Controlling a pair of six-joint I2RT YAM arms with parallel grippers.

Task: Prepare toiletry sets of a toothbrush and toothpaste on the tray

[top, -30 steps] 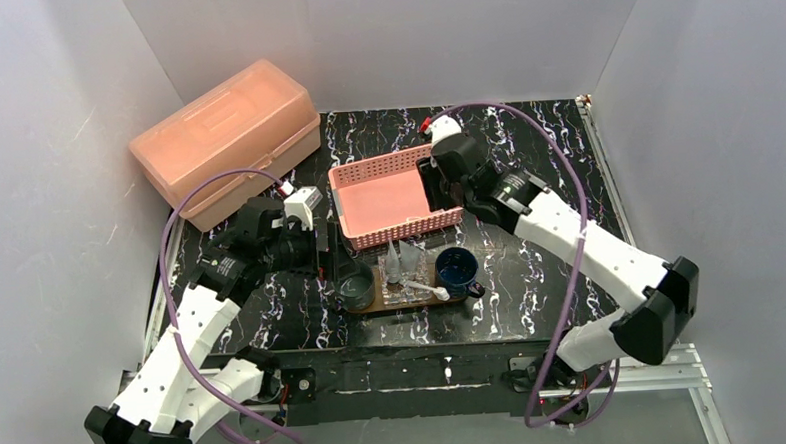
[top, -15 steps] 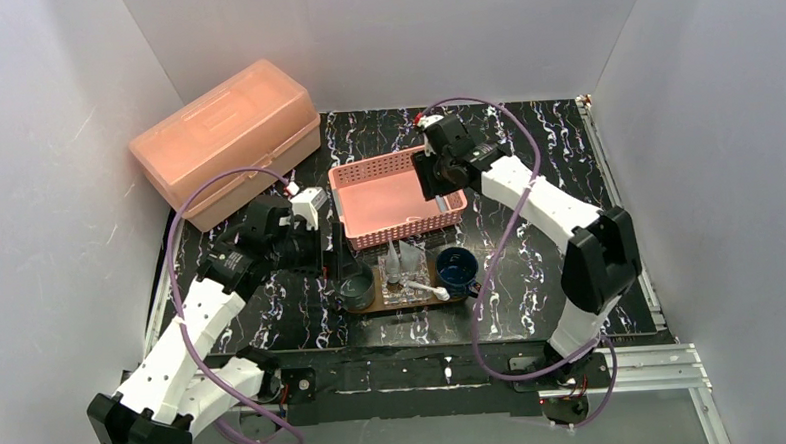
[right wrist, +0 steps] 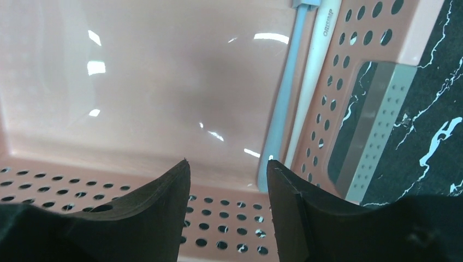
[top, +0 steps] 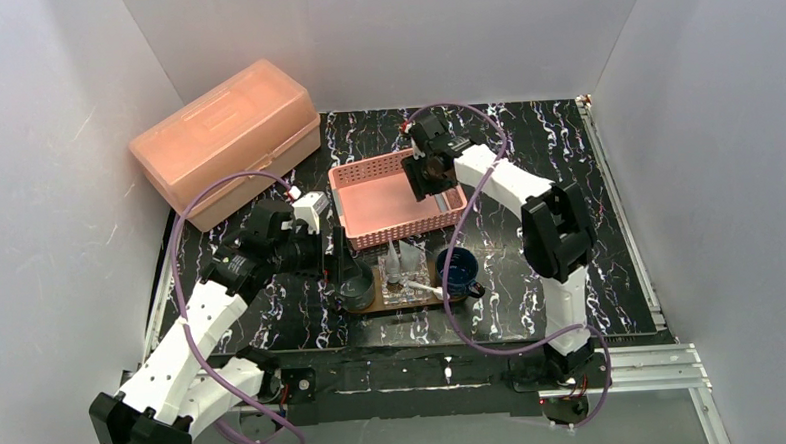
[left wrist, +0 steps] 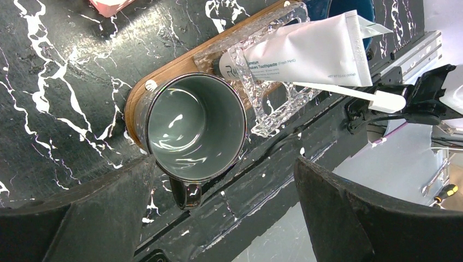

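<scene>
A toothbrush (right wrist: pixel 312 82) is lying tight against the pink basket's (right wrist: pixel 417 33) wall, upper right of the right wrist view, not yet on the tray (left wrist: pixel 169 71). The right tool (right wrist: pixel 227 164) is hovering parted and empty. A finger could be jamming against that wall, spoiling the pinch.

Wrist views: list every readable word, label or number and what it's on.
"Toothpaste (Fresh Mint)": on the toothpaste tube.
Tube's line above, partly hidden: "…remium".
Tube's fine print near its flat end: too small to read.
Lettering on the white toothbrush in the pink basket: blurred, unreadable.
</scene>
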